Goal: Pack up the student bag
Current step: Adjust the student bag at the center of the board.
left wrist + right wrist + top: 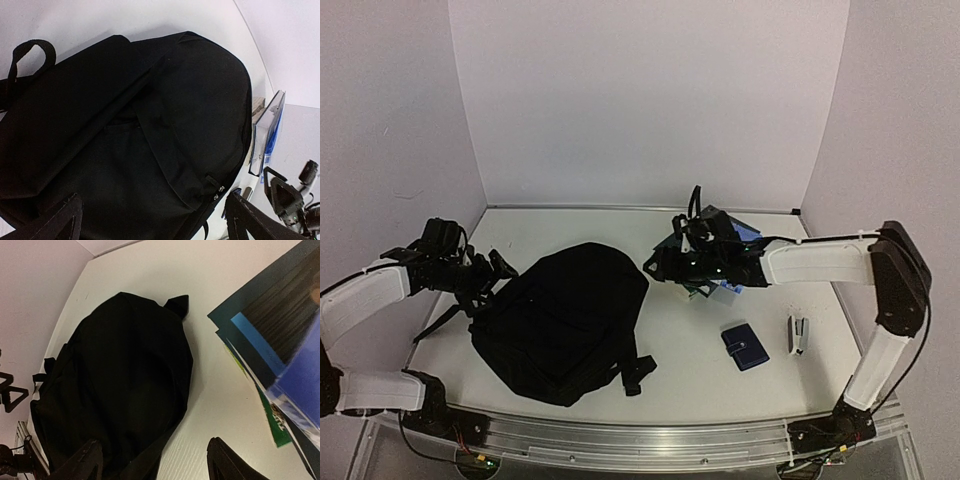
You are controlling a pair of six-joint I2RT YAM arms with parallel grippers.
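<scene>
The student bag is a large black backpack lying flat and zipped shut in the middle left of the table. It fills the left wrist view, with its zipper pulls at the lower right, and shows in the right wrist view. My left gripper is open and empty just above the bag's left edge. My right gripper is open and empty by the bag's top right edge, half over the bag, half over bare table.
A stack of books lies right of the bag, under my right wrist; it shows in both wrist views. A small dark-blue wallet and a stapler lie at the front right. White walls enclose the table.
</scene>
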